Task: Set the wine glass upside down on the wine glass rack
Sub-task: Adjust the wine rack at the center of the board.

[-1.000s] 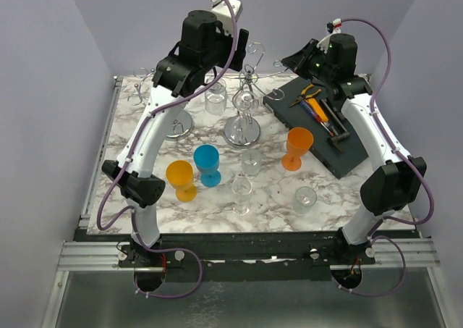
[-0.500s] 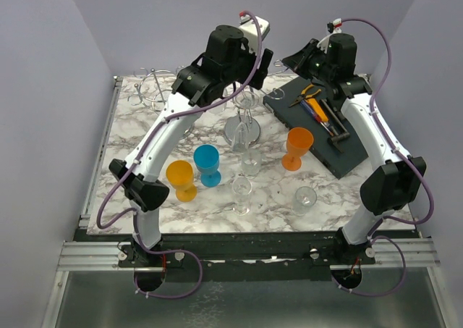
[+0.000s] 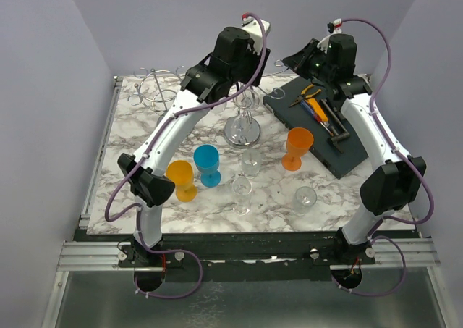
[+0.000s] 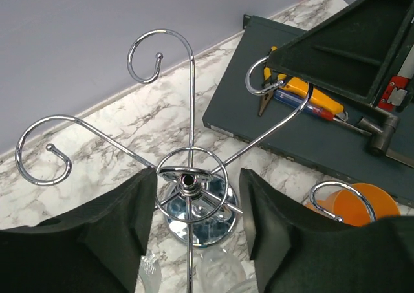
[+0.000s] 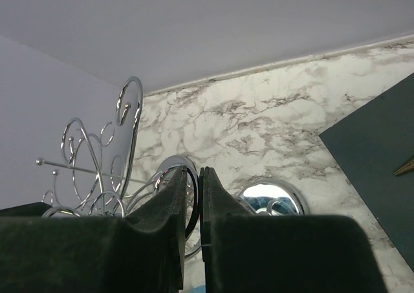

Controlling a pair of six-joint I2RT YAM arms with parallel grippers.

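Note:
The chrome wine glass rack point(image 3: 242, 129) stands mid-table, its curled hooks spreading from a central hub point(image 4: 187, 176). My left gripper point(image 4: 197, 176) hovers straight above that hub, open, with a finger on either side and nothing between the pads. Clear glass point(image 4: 220, 270) shows below the hub beside the stem; I cannot tell whether it hangs on the rack or stands on the table. From above, a clear wine glass point(image 3: 246, 100) shows just under the left wrist. My right gripper point(image 5: 200, 173) is shut on a hook of the rack, held high at the back right point(image 3: 318, 60).
A second chrome rack point(image 3: 155, 89) stands at the back left. In front are yellow point(image 3: 181, 179), blue point(image 3: 207, 164) and orange point(image 3: 296, 147) glasses and three clear ones point(image 3: 241, 194). An open dark tool case point(image 3: 325, 125) lies at the right.
The left arm has swung right, from over the back-left area to above the middle rack. The clear glass near its fingers did not move with it. The right arm has stayed still.

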